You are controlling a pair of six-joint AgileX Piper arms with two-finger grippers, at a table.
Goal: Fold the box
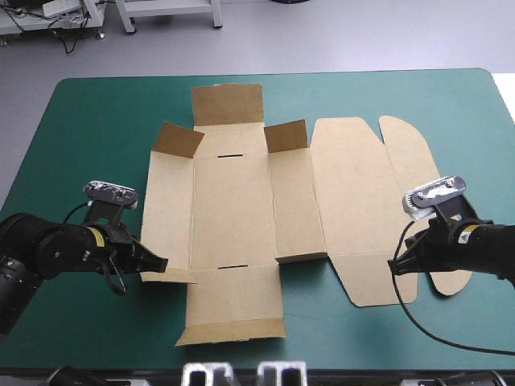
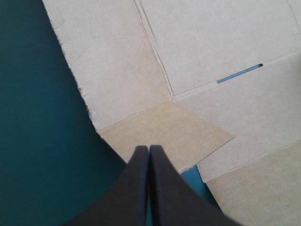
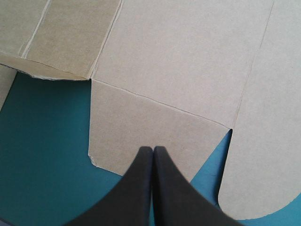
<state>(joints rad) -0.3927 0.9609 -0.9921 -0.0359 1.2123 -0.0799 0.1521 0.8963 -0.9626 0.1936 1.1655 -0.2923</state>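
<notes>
The brown box (image 1: pixel 233 209) lies as a nearly flat cut sheet mid-table on the teal-green cover (image 1: pixel 88 121), only some of its flaps (image 1: pixel 228 103) tilted up. Both claws are pinched to a point: the left gripper (image 1: pixel 158 263) at the near-left corner flap (image 2: pixel 164 134), the right gripper (image 1: pixel 394 265) at a near lid flap (image 3: pixel 150 127). Folding looks barely begun; walls need raising next. No tray yet, nothing on the board.

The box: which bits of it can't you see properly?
High view: the right arm covers part of the box's rounded end flap.
Left wrist view: the shut left jaws hide the corner flap's near edge; touching or not, unclear.
Right wrist view: the right jaws hide the near flap's edge; picture edges cut the box off.
</notes>
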